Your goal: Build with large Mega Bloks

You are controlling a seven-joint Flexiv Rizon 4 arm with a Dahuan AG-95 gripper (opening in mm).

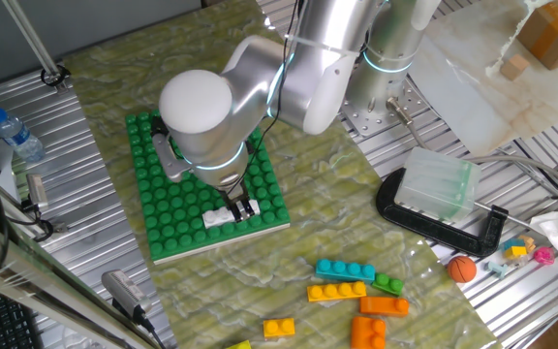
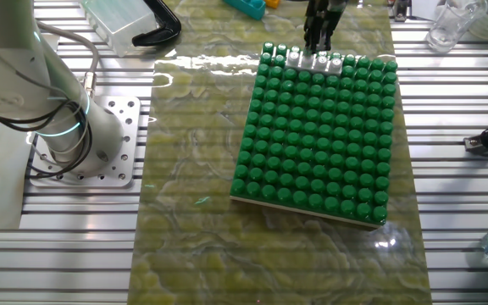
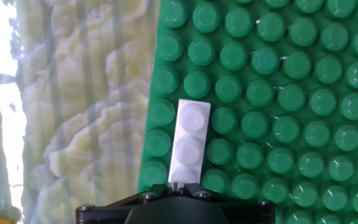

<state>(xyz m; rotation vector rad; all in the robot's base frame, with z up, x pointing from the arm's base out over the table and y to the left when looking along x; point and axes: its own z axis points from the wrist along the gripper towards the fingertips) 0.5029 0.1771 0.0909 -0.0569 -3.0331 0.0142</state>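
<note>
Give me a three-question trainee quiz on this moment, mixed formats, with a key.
1. True or false: the white brick sits on the baseplate near one edge.
2. Multiple choice: where do the loose coloured bricks lie? A on the baseplate; B on the mat off the baseplate; C in the clear box.
3. Fill in: the small ball is ____ in colour.

Key: 1 true; 2 B; 3 orange. The gripper stands at the white brick; whether its fingers clamp it cannot be told.
</note>
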